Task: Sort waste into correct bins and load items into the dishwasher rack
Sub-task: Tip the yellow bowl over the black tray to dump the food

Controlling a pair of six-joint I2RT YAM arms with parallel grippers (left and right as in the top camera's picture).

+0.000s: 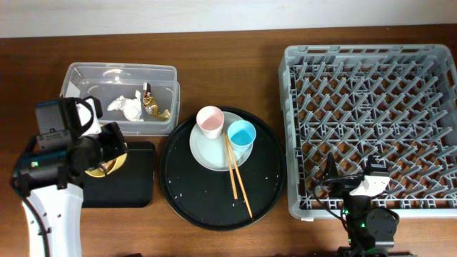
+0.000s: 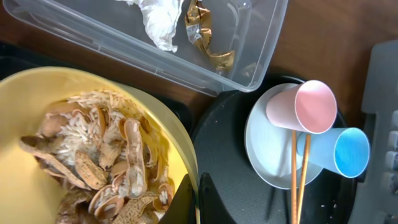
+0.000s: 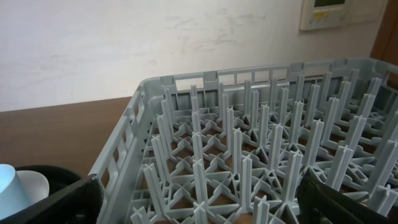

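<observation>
My left gripper [image 2: 198, 193] is shut on the rim of the yellow bowl [image 2: 155, 118], which holds beige food scraps [image 2: 93, 155]. In the overhead view the bowl [image 1: 103, 165] hangs over the small black tray [image 1: 132, 178]. The clear tub [image 1: 121, 75] holds the white tissue [image 1: 127, 106] and the foil wrapper [image 1: 153, 106]. The pink cup [image 1: 210, 121], blue cup [image 1: 241, 133] and chopsticks [image 1: 238, 175] rest on the pale plate [image 1: 207, 151]. My right gripper [image 3: 205, 205] is open and empty over the front left part of the grey rack [image 1: 371, 121].
The plate sits on a large round black tray [image 1: 221, 193] between the small tray and the rack. Crumbs are scattered on it. Rack pegs [image 3: 249, 143] stand right below the right fingers. A wall runs along the table's far edge.
</observation>
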